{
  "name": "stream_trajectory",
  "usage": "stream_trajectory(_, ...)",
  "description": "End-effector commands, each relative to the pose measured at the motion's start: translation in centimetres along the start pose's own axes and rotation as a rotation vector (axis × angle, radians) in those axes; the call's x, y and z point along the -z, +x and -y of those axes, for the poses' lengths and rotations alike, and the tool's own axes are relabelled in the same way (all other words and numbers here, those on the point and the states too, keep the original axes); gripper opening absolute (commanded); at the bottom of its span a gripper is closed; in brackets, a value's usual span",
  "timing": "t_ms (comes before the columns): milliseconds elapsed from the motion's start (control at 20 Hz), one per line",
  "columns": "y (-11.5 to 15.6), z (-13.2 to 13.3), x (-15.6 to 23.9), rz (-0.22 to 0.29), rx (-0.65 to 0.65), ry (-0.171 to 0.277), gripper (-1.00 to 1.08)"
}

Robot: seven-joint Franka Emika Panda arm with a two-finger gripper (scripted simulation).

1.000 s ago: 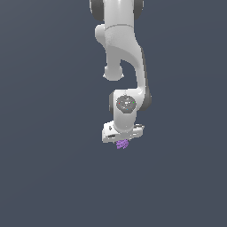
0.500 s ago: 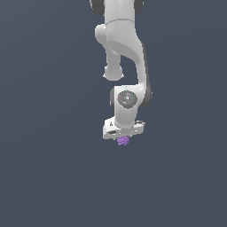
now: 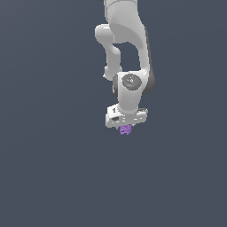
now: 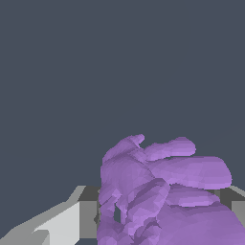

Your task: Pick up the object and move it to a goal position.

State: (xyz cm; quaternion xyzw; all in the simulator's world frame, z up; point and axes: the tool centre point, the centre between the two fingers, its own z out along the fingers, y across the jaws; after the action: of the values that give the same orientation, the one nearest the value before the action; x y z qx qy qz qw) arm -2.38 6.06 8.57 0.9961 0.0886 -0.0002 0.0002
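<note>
Arm carrying a small purple lump toward its goal.

The gripper [image 3: 126,127] is pinching the purple lump [image 3: 126,130], which is sitting right between its fingers and poking out just below them; in the wrist view the lump [image 4: 158,196] is filling the space nearest the camera, with a grey finger [image 4: 62,225] showing beside it. Beyond the hand, the white arm [image 3: 126,53] is rising out of frame, and only plain dark-grey background is lying farther off. No goal marker is showing in either view. Judging by this, the pick-up is done and the carrying step is under way; the next move is calling for a steady grip while travelling, since the lump's jagged shape could let it slip.
</note>
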Motion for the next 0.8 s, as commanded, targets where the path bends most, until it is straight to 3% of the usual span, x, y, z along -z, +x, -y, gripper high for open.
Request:
stream_trajectory(0, -1.4, 0.8, 1.4, -0.001, 0.0, 0.0, -1.0)
stream_trajectory(750, -7.4, 4.1, 7.8, -0.001, 0.0, -0.001, -1.0)
